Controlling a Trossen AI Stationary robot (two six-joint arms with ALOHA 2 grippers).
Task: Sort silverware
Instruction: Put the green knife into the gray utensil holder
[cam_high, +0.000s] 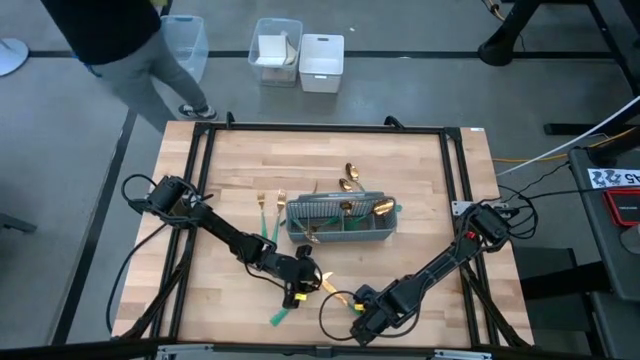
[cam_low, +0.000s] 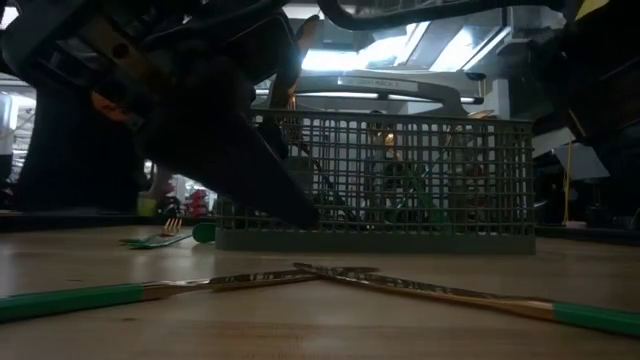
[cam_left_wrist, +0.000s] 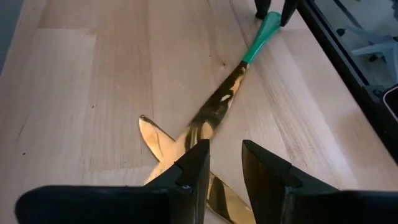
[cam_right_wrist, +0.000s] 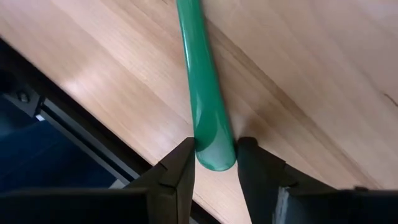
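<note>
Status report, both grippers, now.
Right gripper astride knife's teal handle tip. Left gripper open over crossed blades. Caddy partly loaded. Nothing blocking.

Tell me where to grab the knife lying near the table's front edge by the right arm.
Grip the knife by the rounded end of its green handle, coming straight down from above. It lies flat on the table, and its gold blade is crossed with another piece, so the handle end is the free part. The right gripper already has its fingers on either side of that tip.
</note>
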